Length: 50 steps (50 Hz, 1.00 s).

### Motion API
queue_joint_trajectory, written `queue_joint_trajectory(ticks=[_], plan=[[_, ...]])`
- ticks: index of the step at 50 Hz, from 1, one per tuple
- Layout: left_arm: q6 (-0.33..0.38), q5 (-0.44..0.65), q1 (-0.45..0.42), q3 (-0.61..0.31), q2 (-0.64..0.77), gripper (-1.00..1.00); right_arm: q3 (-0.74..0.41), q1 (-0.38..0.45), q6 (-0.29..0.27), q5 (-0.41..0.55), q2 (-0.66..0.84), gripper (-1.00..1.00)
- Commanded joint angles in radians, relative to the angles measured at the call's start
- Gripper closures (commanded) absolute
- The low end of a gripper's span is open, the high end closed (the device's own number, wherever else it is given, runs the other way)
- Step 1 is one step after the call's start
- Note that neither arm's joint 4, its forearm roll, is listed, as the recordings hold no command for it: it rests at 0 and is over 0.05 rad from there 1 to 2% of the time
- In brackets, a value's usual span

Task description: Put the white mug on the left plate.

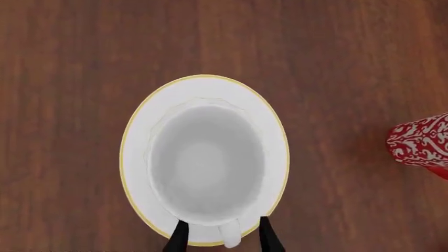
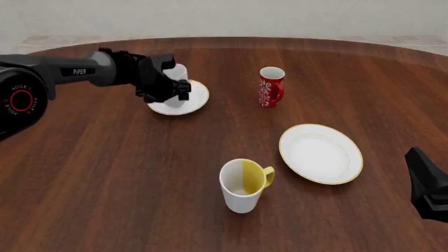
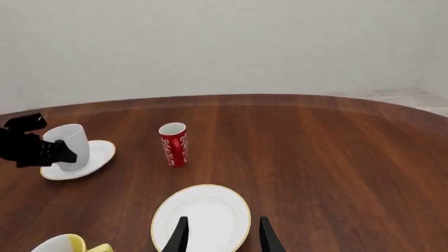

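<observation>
The white mug point(image 2: 178, 73) stands on the left plate point(image 2: 194, 100), a small white plate at the table's far left. The left wrist view looks straight down into the mug point(image 1: 206, 163); the plate's rim point(image 1: 133, 157) shows a thin yellow line. My left gripper point(image 2: 175, 87) is at the mug's near-left side and is open, its fingers point(image 1: 179, 239) apart on either side of the white handle point(image 1: 231, 235). In the right wrist view the mug point(image 3: 72, 146) leans slightly on the plate point(image 3: 98, 153). My right gripper point(image 3: 222, 226) is open and holds nothing, low at the near right point(image 2: 427, 189).
A red patterned mug point(image 2: 270, 86) stands right of the left plate. A larger gold-rimmed plate point(image 2: 320, 153) lies at the centre right, under my right gripper's view. A white mug with a yellow inside point(image 2: 244, 184) stands near the front middle.
</observation>
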Motion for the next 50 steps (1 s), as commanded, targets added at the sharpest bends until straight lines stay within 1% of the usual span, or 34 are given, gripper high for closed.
queue_joint_trajectory(ticks=[1,19,39,50], plan=[[-0.007,0.003,0.006,0.009,0.01,-1.0,0.0,0.0,0.0,-0.002,0.002,-1.0],[-0.027,-0.011,-0.01,0.03,0.007,-1.0,0.0,0.001,-0.001,0.001,-0.002,-1.0],[-0.029,-0.011,-0.014,0.041,-0.002,-1.0,0.0,0.004,0.001,0.002,-0.003,-1.0],[-0.034,-0.022,-0.006,0.081,-0.035,-1.0,0.0,0.006,-0.002,0.003,-0.005,-1.0]])
